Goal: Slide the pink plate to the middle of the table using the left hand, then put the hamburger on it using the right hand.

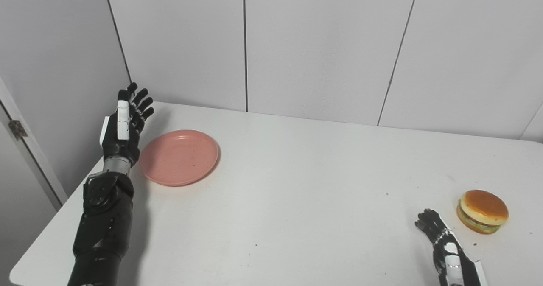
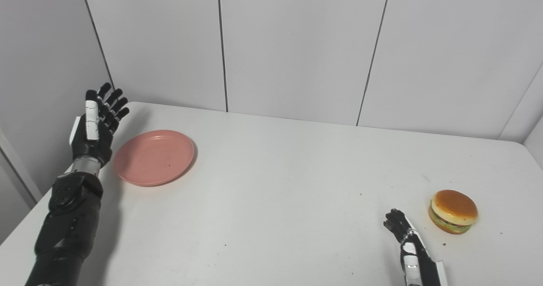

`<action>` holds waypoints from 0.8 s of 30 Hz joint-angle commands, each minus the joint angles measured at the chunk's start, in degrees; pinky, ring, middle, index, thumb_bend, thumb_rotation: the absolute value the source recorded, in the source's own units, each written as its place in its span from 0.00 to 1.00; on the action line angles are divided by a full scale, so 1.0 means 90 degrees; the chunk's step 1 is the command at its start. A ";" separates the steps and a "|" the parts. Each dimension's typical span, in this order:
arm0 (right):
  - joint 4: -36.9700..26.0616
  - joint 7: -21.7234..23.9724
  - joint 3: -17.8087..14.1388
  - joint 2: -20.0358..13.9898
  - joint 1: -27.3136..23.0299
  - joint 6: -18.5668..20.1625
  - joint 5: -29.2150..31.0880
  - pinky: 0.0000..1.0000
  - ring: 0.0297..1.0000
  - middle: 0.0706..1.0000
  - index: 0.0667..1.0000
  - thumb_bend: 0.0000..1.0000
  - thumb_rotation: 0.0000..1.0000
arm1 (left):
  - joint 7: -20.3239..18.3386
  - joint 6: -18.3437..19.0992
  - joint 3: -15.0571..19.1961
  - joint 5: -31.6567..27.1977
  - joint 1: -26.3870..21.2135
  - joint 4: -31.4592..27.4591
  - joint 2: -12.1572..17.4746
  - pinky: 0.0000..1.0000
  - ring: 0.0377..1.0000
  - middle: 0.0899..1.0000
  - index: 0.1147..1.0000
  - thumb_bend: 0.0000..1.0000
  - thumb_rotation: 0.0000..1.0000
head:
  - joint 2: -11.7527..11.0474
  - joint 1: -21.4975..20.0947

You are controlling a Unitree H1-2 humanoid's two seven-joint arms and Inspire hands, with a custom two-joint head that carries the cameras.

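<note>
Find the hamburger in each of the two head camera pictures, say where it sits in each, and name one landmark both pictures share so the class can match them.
Left eye view: the hamburger sits on the table at lower right, close to the picture's right edge.
Right eye view: the hamburger lies at lower right too, a little further in from the edge.
Shared landmark: the right robot hand, just left of the hamburger and not touching it.

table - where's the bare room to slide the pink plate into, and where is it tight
The wide stretch of table between the pink plate and the hamburger is bare. It is tight at the left edge, where the open left hand stands beside the plate, and at the front right, where the right hand lies near the hamburger.
</note>
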 commanded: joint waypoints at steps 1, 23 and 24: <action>0.0211 -0.0043 0.0021 -0.0003 0.0154 0.0381 -0.0040 0.99 0.86 0.85 0.85 0.77 1.00 | -0.0170 -0.0278 0.0054 -0.0073 -0.0493 0.0055 0.0278 0.91 0.89 0.89 0.88 0.97 0.90 | 0.0004 0.0001; 0.0191 -0.0019 0.0024 -0.0039 0.0169 0.0492 -0.0027 0.97 0.85 0.83 0.84 0.77 1.00 | -0.0706 -0.1227 0.0103 -0.0075 -0.0824 0.2361 0.0631 0.97 0.95 0.90 0.91 0.97 0.85 | 0.0067 -0.0038; 0.0184 -0.0017 0.0027 -0.0043 0.0173 0.0494 -0.0031 0.97 0.85 0.83 0.84 0.77 1.00 | -0.0751 -0.1226 0.0118 -0.0109 -0.0827 0.2435 0.0619 0.97 0.95 0.90 0.91 0.97 0.84 | 0.0072 -0.0029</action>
